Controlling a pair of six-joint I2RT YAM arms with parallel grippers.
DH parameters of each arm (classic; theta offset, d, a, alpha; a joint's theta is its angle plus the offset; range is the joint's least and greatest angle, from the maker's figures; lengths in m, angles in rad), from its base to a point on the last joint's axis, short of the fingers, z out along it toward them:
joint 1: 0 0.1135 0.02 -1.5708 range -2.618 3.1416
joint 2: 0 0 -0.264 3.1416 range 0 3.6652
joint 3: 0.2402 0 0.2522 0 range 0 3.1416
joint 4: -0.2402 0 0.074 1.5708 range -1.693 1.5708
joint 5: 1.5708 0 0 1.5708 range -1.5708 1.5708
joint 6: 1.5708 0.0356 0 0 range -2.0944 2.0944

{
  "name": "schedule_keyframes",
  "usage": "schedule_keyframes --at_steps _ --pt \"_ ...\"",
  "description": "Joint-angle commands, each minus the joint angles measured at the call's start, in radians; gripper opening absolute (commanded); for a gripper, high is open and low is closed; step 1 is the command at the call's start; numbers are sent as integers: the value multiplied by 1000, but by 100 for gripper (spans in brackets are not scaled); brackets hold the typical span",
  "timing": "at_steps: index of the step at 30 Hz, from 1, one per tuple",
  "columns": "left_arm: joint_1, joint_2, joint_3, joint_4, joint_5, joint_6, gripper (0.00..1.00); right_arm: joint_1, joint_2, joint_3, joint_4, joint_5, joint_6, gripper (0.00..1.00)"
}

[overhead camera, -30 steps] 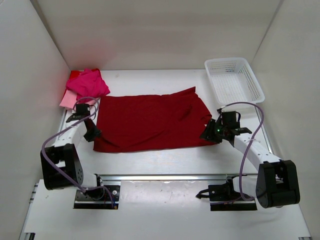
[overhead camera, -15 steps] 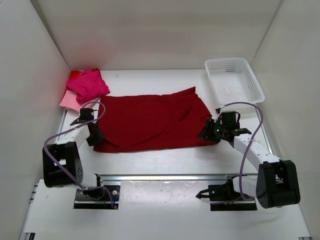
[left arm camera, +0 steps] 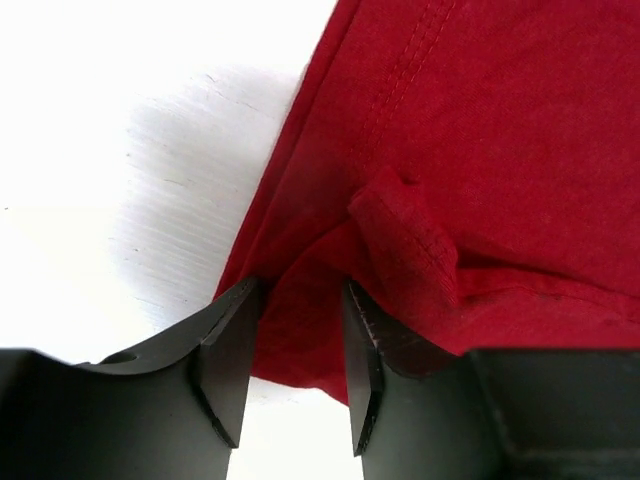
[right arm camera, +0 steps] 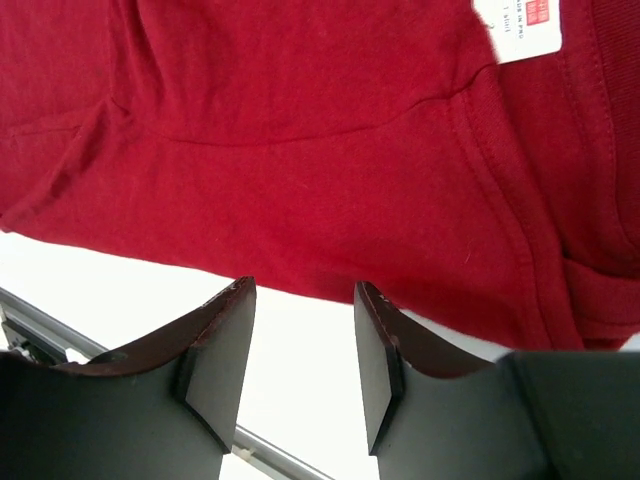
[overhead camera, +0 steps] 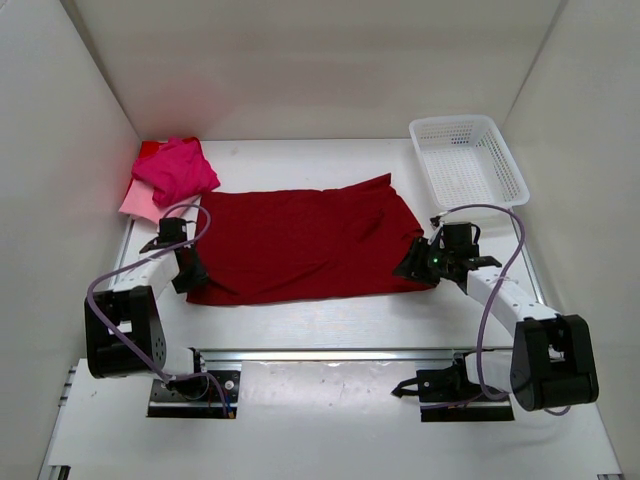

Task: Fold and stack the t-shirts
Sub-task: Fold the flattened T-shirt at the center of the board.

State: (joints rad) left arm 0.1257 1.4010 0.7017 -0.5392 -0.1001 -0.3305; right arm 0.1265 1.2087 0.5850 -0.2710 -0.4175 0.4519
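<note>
Crimson shirt: the large dark crimson cloth t-shirt lies spread flat across the middle of the white table, its long side running left to right.
Shirt detail: a small white label shows near its right edge in the right wrist view, and a small fold of hem stands up near its left corner.
Other shirts: the hot pink t-shirt sits bunched on the pale pink t-shirt in the far left corner, just beside the crimson one.
Left gripper: low at the shirt's near left corner, released, its jaws parted astride the hem.
Right gripper: at the near right corner, released, with bare table between its fingers.
Basket: the white plastic mesh basket stands at the far right.
</note>
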Motion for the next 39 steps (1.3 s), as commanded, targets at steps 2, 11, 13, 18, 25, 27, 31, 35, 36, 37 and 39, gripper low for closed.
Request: schedule_keyframes --at_steps 2,11,13,18,25,27,31,35,36,37,39 --pt "-9 -31 22 4 -27 -1 48 -43 43 -14 76 -35 2 42" --pt "12 -72 38 -66 -59 24 0 -157 144 -59 211 -108 85 39" --pt "2 -86 53 -97 -62 19 0 -171 149 -70 236 -107 116 39" --pt "9 -126 80 -195 -104 -25 0 -217 176 -93 259 -119 163 39" --pt "23 -105 177 -374 -190 -65 0 -243 175 -100 222 -106 168 38" --pt "38 -80 179 -375 -176 -65 0 -237 170 -102 226 -110 172 37" --pt "45 -42 177 -377 -181 -64 9 -225 154 -97 205 -109 163 37" --pt "55 -40 173 -370 -187 -54 85 -214 141 -82 176 -107 154 38" --pt "52 -45 174 -354 -178 -53 95 -211 135 -76 162 -106 151 38" --pt "57 -51 185 -352 -176 -54 94 -209 131 -74 148 -106 143 38" --pt "29 -60 222 -363 -141 -71 83 -202 114 -59 119 -96 133 38"
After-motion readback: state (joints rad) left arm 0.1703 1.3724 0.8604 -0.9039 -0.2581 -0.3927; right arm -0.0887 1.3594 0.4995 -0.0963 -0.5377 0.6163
